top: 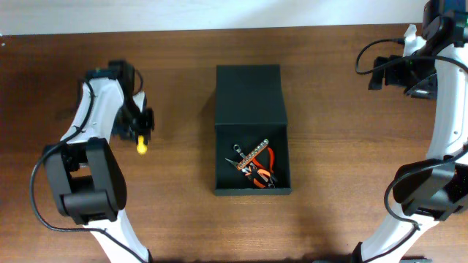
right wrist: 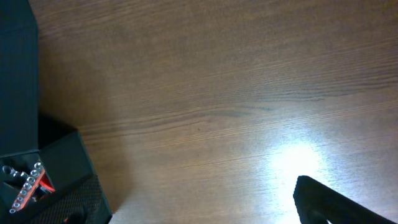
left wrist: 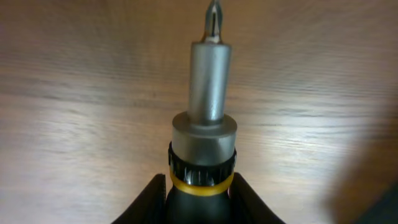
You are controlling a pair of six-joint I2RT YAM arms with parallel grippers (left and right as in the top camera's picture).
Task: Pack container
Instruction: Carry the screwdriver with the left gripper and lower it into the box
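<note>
Over the wooden table [top: 329,161], left of the container [top: 252,191], our left gripper [left wrist: 199,193] clamps a screwdriver [left wrist: 210,81]; we should clear the container's wall before lowering. Our right gripper is fully open.

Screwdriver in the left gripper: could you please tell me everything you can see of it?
The screwdriver has a silver metal shaft ending in a cross-point bit, a wider grey collar, then a ribbed black ring, a yellow band and a black handle. The left gripper holds the handle between its black fingers, over the wooden table, left of the container.
</note>
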